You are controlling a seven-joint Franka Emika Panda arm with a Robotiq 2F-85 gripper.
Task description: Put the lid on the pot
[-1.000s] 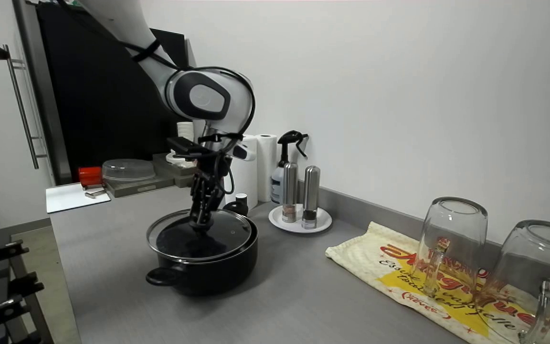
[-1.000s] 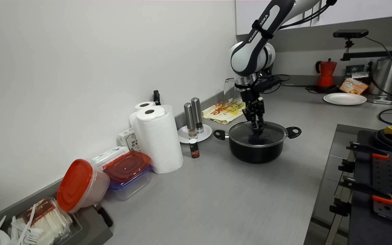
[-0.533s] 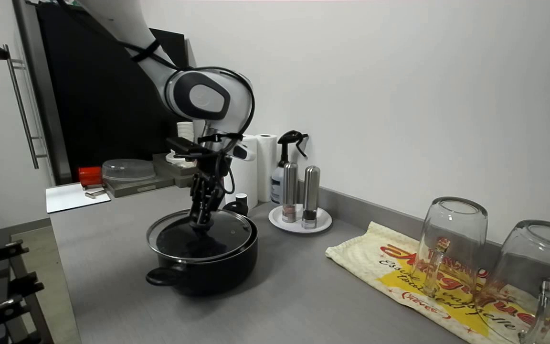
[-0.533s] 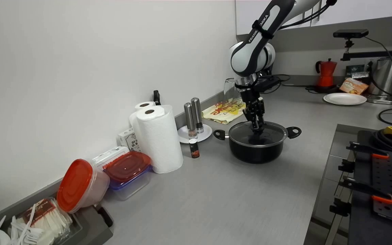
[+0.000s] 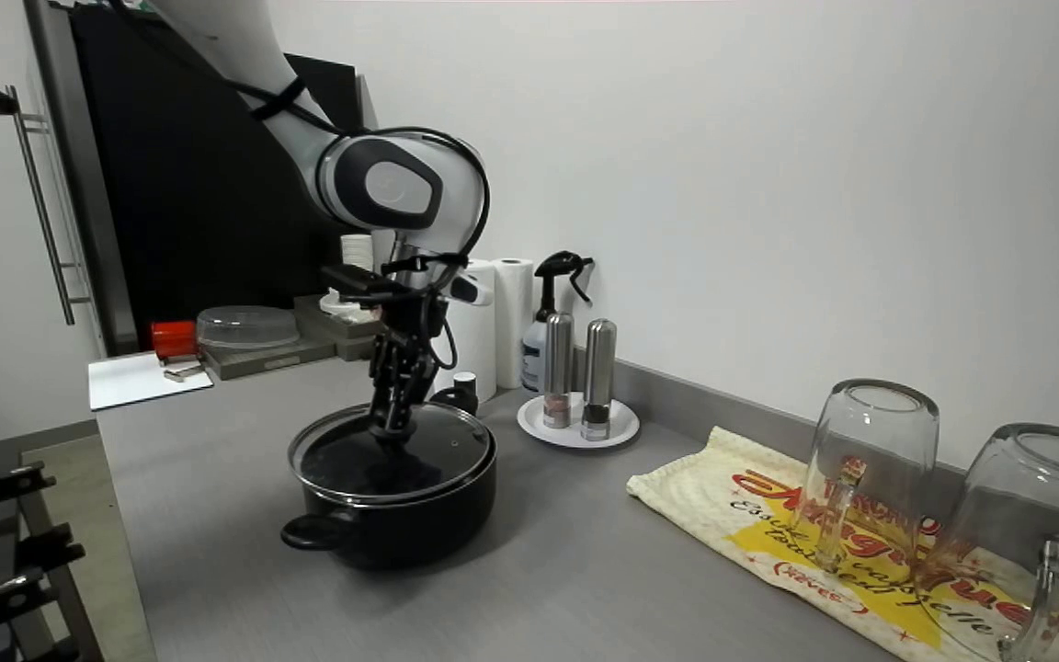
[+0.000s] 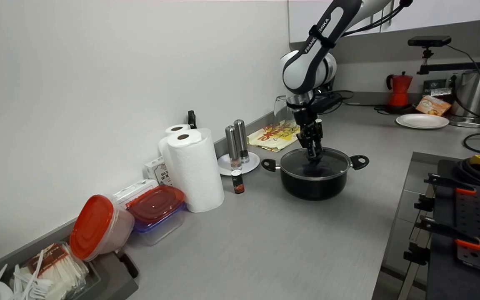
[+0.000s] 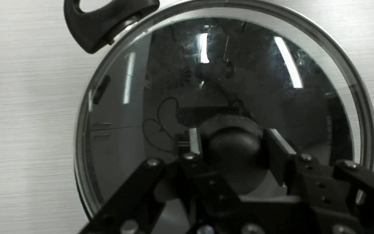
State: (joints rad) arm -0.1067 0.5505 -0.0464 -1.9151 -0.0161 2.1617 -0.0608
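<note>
Countertop [image 5: 575,570]; pincer [image 7: 235,145] tight around lid knob [image 7: 235,154].

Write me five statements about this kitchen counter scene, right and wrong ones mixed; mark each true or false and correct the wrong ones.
1. The round clear-glass lid is over the wide, shallow black pot. True.
2. The clear glass mugs stand right way up. False: the mugs are upside down.
3. The black two-fingered gripper is shut on the lid's small dark knob. True.
4. Two tall steel shakers stand upright on a round white plate. True.
5. The pot rests on that plate. False: the pot stands on the grey counter.
</note>
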